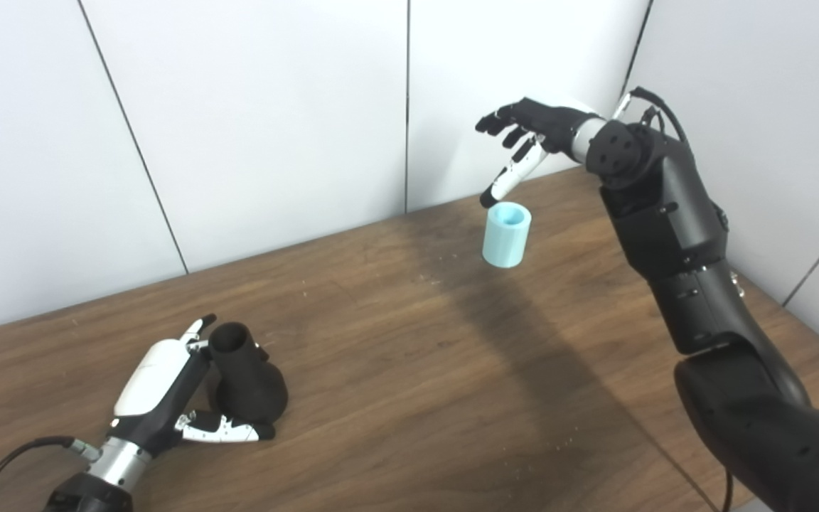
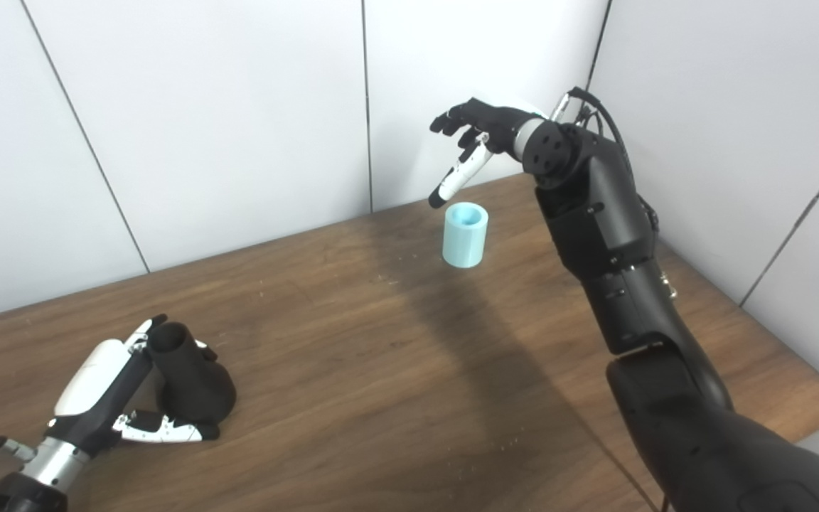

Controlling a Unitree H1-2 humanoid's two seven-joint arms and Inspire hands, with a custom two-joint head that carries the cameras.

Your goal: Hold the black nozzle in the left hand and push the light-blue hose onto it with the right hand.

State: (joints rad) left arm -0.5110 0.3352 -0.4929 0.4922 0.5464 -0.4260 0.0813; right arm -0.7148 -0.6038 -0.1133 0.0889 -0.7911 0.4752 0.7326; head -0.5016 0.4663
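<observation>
At the near left corner of the wooden table, the left hand cups the black nozzle, fingers behind its neck and thumb along its base, though whether the grip is firm I cannot tell. Far across, the light-blue hose stands upright, untouched, the right hand hovering just above with fingers spread, grasping nothing. It looks like the reach-for-the-hose step: next, descend and close round it; nothing blocks the path.

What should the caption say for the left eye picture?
Left hand cups the black nozzle while the open right hand hovers above the light-blue hose.
</observation>
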